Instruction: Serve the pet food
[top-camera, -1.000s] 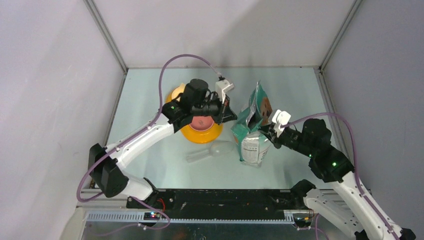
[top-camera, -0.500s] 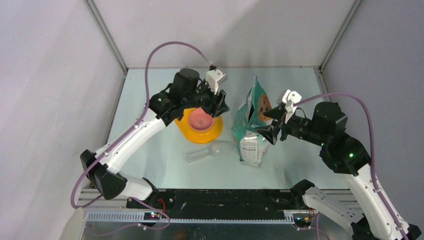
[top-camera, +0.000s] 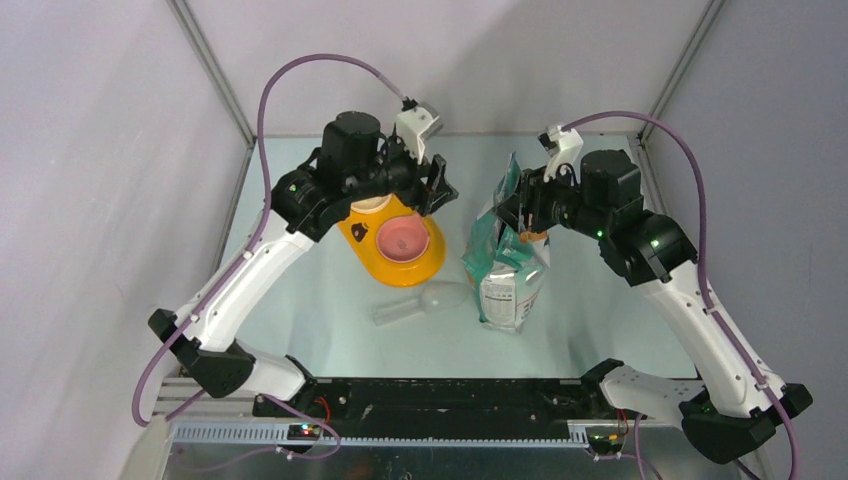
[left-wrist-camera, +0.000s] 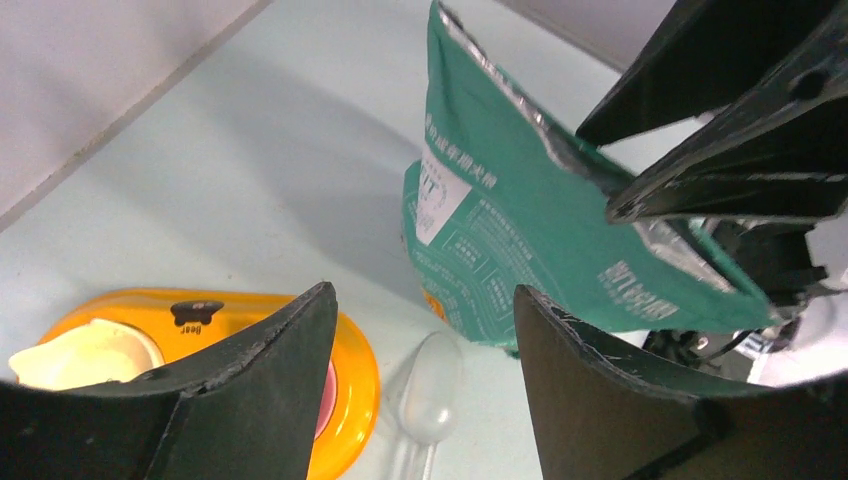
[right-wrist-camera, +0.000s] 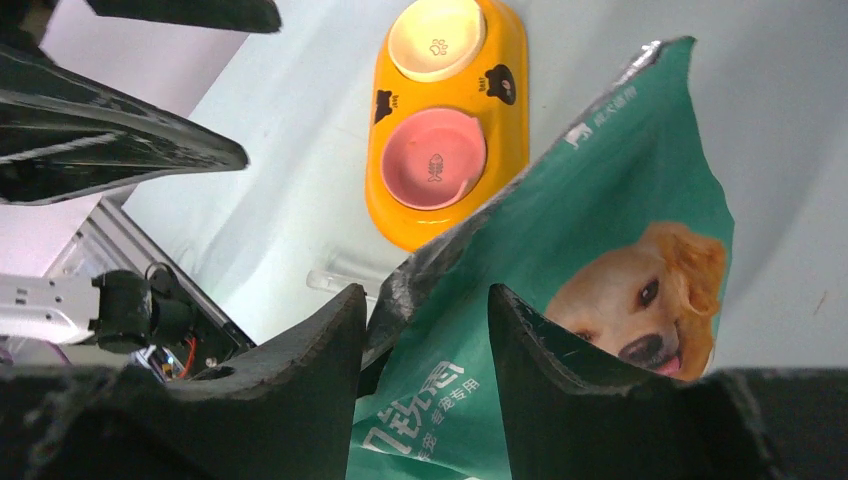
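Between right pincer (right-wrist-camera: 425, 300) jaws: pouch (right-wrist-camera: 590, 190) rim sitting; jaws gaping, unclamped
Left pincer (left-wrist-camera: 422, 295): hanging wide, empty
Pet food: not showing; likely inside pouch, below pincers
Risk: pinching off-rim, tipping pouch

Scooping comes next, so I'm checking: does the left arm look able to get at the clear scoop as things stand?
Probably yes. The left gripper hangs open and empty near the feeder; the scoop lies uncovered on the table beside the pouch, nothing over it.

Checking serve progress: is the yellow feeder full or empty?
Empty. Right wrist view shows pink bowl and cream bowl bare, printed motifs visible, no kibble.
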